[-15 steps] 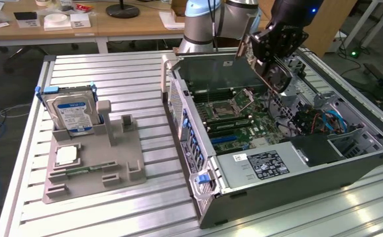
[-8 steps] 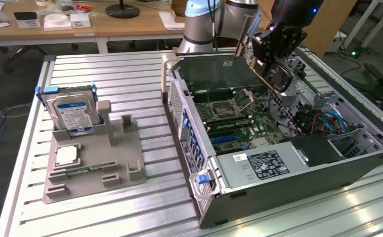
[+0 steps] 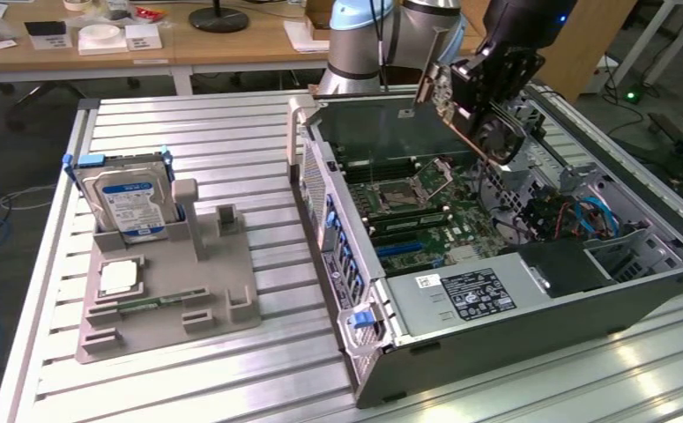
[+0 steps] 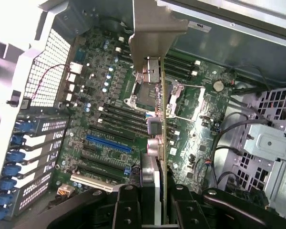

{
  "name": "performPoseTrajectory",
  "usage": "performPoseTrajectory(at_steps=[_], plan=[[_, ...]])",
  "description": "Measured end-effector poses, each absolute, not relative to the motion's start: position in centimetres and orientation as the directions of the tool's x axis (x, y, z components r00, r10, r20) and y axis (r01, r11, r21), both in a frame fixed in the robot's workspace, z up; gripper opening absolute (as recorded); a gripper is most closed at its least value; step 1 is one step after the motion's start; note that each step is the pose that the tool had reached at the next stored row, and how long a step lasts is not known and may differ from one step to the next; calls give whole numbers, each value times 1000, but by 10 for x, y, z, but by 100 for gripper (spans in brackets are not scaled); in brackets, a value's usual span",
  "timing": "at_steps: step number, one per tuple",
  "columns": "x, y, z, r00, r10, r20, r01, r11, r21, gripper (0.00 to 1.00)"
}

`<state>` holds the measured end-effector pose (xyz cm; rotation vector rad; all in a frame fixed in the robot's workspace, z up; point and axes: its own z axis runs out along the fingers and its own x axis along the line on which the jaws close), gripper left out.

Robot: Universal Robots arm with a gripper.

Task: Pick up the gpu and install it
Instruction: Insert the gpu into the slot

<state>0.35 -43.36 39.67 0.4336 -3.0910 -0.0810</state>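
- Pick-up done, install in hand: holds the gpu (image 3: 491, 123) aloft, not yet seated.
- Pinches the card between the fingers of the gripper (image 3: 478, 77), partly closed on its upper edge.
- Hangs it on edge, tilted, above the motherboard (image 3: 435, 220) inside the open computer case (image 3: 623, 300), apart from the board.
- By judgement, calls for squaring the card's lower edge over an expansion slot (image 4: 108, 143), with the metal bracket (image 4: 150, 24) toward the case wall.
- Reaches in over the case's far end, wrist angled downward.

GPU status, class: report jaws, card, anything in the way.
Jaws shut on the gpu. Card held over the open case, above the motherboard, not seated. Nothing seen blocking the blue slot.
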Motion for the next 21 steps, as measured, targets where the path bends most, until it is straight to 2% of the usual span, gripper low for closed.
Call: performPoseTrajectory(at_steps=[21], plan=[[3,-434,396,-880,-474,11,-473,879,56,28]])
